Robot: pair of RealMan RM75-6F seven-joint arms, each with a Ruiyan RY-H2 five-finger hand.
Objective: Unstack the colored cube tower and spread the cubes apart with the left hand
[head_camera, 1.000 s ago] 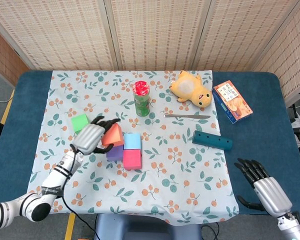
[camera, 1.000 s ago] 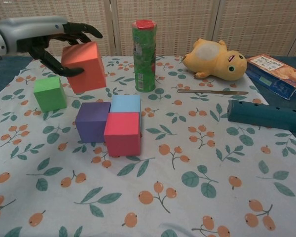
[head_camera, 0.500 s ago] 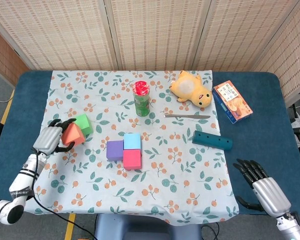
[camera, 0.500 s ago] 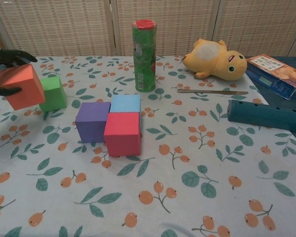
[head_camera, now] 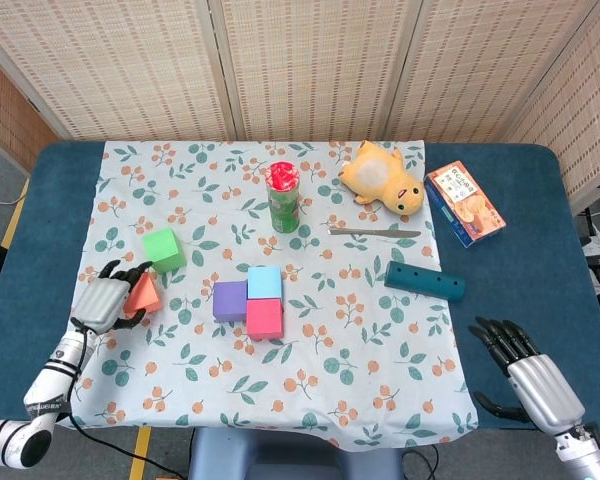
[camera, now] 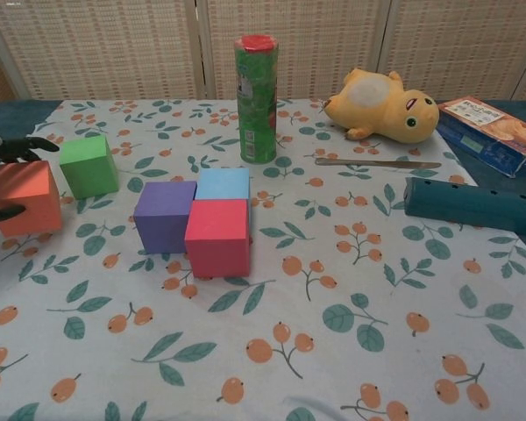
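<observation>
The orange cube (head_camera: 143,294) sits at the left side of the flowered tablecloth (head_camera: 360,350), gripped by the left hand (head_camera: 105,303), whose dark fingers (camera: 22,149) curl over its top and side (in the chest view only the fingertips show at the frame's edge). Whether the cube rests fully on the cloth or is just above it I cannot tell. The green cube (head_camera: 164,249) stands near it, further back and a little to the right, apart from it.

In the middle of the cloth three cubes sit together in a cluster: the purple cube (head_camera: 229,299) on the left, the light blue cube (head_camera: 265,282) behind, and the red cube (head_camera: 264,318) in front, all touching one another and none stacked on another.

Behind them a green can (head_camera: 283,197) with a red lid stands upright. To its right lies a yellow plush toy (head_camera: 382,179), with a thin metal knife (head_camera: 374,232) lying flat in front of it, and a dark teal bar (head_camera: 425,281) nearer still. An orange-and-blue box (head_camera: 464,203) lies on the blue table (head_camera: 540,250) beyond the cloth's right edge.

The right hand (head_camera: 532,376) hangs at the table's near right corner, fingers apart and holding nothing.
</observation>
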